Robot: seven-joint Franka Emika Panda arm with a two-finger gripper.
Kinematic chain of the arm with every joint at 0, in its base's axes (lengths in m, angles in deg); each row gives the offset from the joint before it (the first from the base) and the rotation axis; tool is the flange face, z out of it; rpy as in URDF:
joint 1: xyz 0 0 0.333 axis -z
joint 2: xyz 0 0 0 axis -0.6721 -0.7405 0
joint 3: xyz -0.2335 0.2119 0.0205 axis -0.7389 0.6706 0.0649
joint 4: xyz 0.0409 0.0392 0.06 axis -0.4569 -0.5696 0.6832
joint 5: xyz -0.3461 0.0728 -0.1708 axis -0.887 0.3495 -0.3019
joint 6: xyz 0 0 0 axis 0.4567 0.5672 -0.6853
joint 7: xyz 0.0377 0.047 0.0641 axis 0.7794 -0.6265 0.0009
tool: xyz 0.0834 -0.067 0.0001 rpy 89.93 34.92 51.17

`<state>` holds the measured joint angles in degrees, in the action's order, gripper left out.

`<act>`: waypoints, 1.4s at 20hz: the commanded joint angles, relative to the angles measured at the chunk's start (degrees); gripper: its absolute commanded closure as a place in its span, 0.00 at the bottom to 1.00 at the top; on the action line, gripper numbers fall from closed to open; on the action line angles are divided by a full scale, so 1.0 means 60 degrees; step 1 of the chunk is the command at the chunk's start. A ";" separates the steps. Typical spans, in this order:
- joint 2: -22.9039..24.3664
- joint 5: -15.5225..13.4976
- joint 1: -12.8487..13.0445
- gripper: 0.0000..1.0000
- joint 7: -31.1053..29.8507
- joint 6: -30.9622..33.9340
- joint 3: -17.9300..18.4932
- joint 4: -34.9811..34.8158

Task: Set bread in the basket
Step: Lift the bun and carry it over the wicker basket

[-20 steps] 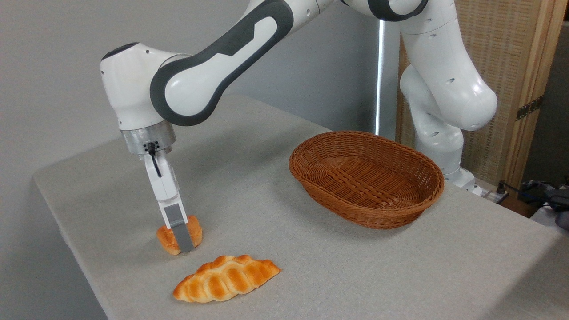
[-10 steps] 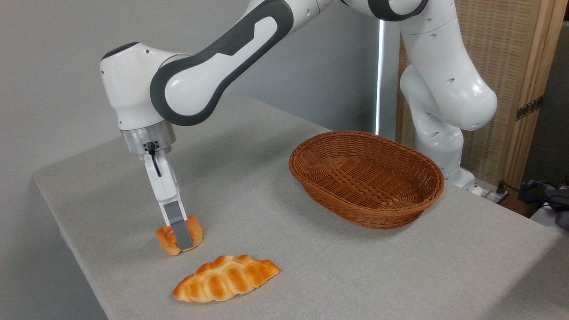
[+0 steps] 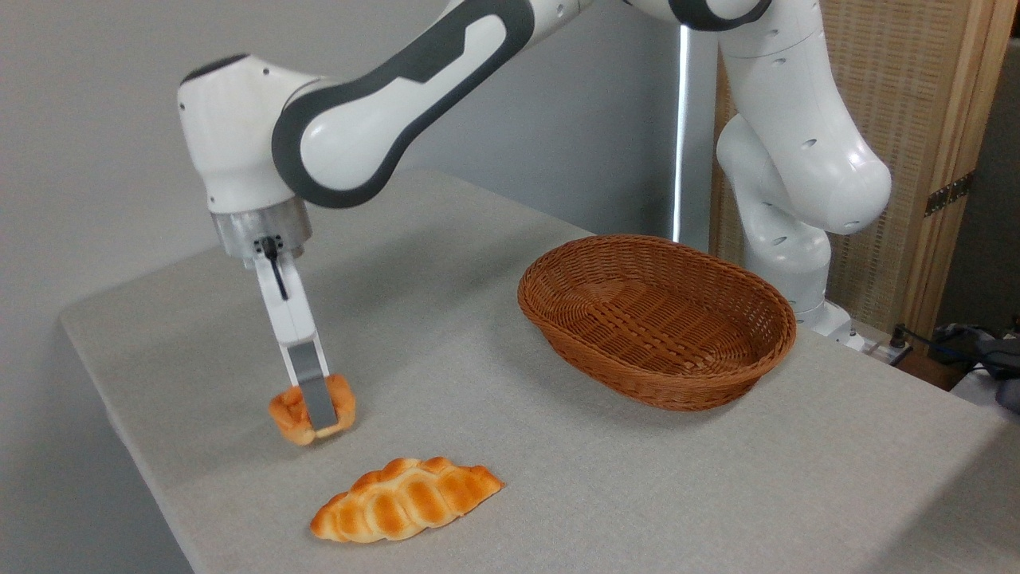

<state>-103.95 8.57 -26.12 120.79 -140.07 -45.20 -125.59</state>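
Note:
The bread [image 3: 291, 414], a small golden-orange bun, hangs just above the table near its front left, squeezed between my fingers. My gripper [image 3: 319, 413] is shut on it and points straight down. One grey finger pad [image 3: 317, 401] crosses the front of the bun and hides its middle. The basket [image 3: 765, 355], a large oval reddish-brown wicker one, stands empty well to the right.
A longer braided golden loaf [image 3: 406, 499] lies on the table just right of and in front of the bun. The table's left edge [image 3: 103, 406] runs to the left of the gripper. The arm's base [image 3: 789, 247] rises behind the basket.
The gripper has risen a little, lifting the bun off the cloth. The braided loaf and the basket have stayed where they were.

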 commanded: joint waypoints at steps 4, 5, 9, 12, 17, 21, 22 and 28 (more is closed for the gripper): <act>0.1814 -0.0609 -0.0296 0.49 -0.0061 0.2001 0.0156 -0.0233; 0.2107 -0.0624 -0.0340 0.49 -0.0032 0.2382 0.0156 -0.0262; 0.3629 -0.1063 -0.0648 0.41 0.0246 0.2795 0.0185 -0.1431; 0.5006 -0.1107 -0.0677 0.41 0.0392 0.2971 0.0258 -0.2821; 0.7043 -0.1136 -0.0459 0.43 0.0743 0.3615 0.0491 -0.5048; 0.7515 -0.1107 0.0040 0.43 0.1183 0.4391 0.0727 -0.5857; 0.7515 -0.1107 0.0142 0.43 0.1242 0.4523 0.0727 -0.5916; 0.7384 -0.0961 0.0464 0.40 0.2092 0.5008 0.0712 -0.6589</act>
<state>-59.37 2.98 -25.54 131.42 -111.16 -41.96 -163.66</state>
